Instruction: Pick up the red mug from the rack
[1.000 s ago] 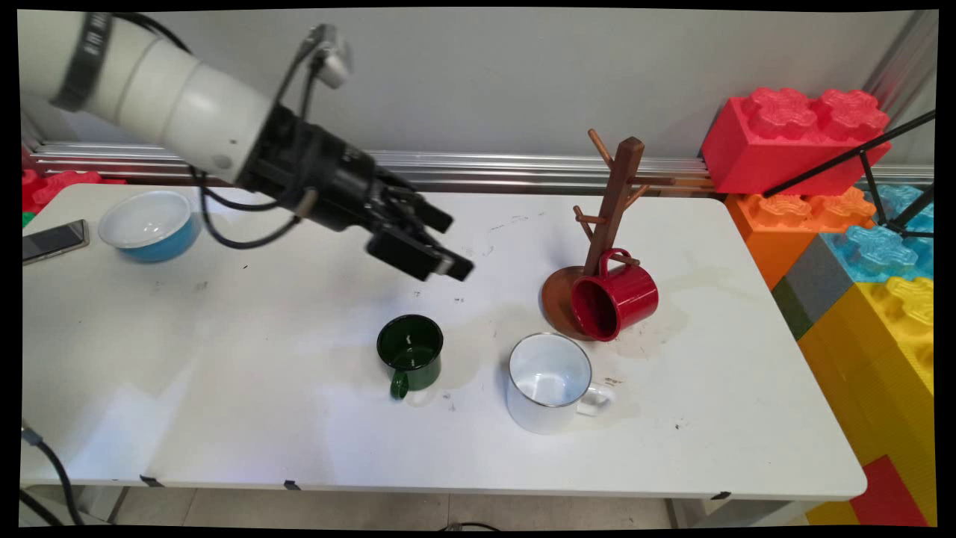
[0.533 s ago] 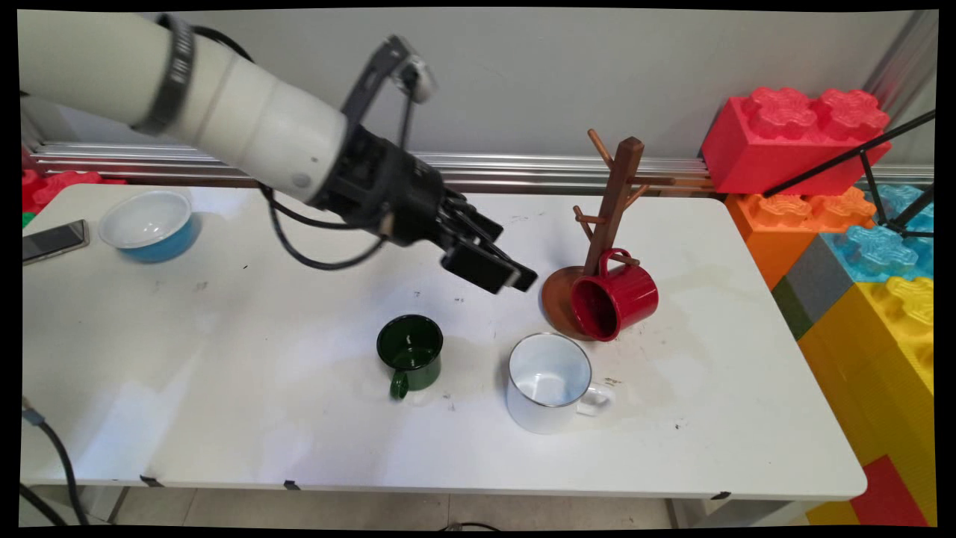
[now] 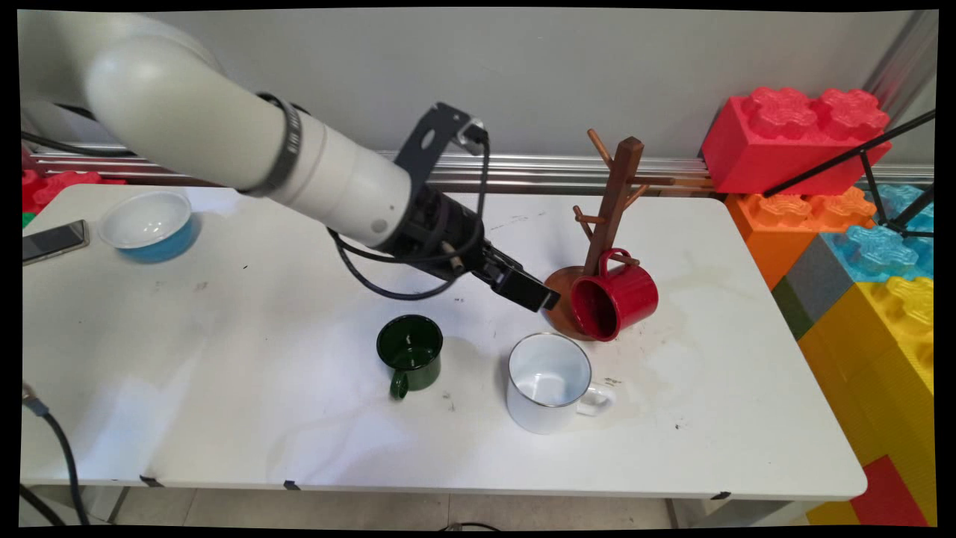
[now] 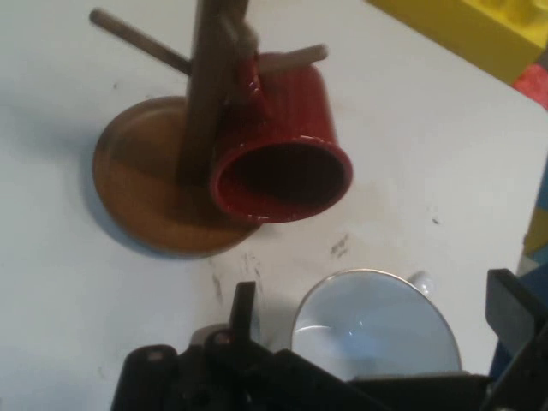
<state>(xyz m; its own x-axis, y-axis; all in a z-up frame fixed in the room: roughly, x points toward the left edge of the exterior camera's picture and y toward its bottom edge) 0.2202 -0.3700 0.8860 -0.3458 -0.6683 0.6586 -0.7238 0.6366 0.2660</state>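
My black gripper (image 3: 536,291) hangs low over the table, just left of the wooden mug tree's round base (image 3: 559,299). A red mug (image 3: 616,297) hangs by its handle on a low peg of the tree (image 3: 614,196), mouth tilted toward me. In the hand view the gripper (image 4: 377,312) is open and holds nothing, with the red mug (image 4: 287,150) and the tree's base (image 4: 141,184) ahead. The white mug (image 4: 377,330) shows between the fingers, lower down. On the table the white mug (image 3: 549,382) stands upright just in front of the gripper, and a dark green mug (image 3: 410,353) stands to its left.
A blue bowl with a white inside (image 3: 149,224) and a phone (image 3: 54,240) lie at the table's far left. Big red, orange, blue and yellow toy bricks (image 3: 859,224) are stacked along the right side. An aluminium rail (image 3: 523,168) runs behind the table.
The arm has swung right and downward, carrying the gripper from above the table's middle to right beside the mug tree's base. The mugs have not moved.
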